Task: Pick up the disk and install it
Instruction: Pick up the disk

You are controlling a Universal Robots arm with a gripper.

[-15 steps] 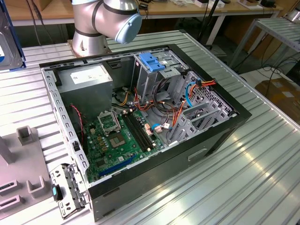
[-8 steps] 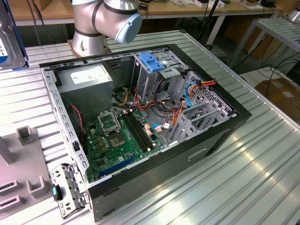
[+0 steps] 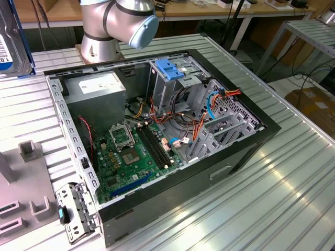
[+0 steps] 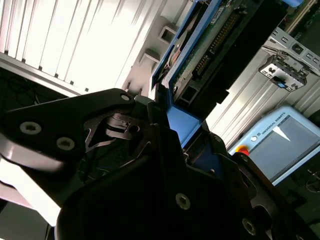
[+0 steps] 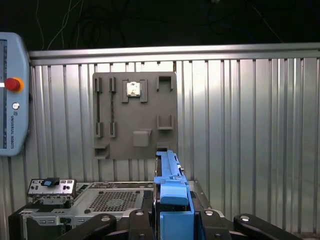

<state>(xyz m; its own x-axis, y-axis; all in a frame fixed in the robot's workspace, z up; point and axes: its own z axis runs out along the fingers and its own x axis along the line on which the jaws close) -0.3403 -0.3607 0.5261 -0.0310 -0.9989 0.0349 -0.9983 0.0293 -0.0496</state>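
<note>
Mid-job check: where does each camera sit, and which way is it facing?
Exterior view: off the arm, looking down into the open computer case; the arm shows at the top, the disk at the exterior view's left.
First wrist view: on the wrist, looking along the gripper and disk toward the grey fixture plate.
Second wrist view: on the wrist, looking past the gripper's body along the disk toward the teach pendant.
Shared: both wrist views show the gripper shut on the disk, and the teach pendant.
</note>
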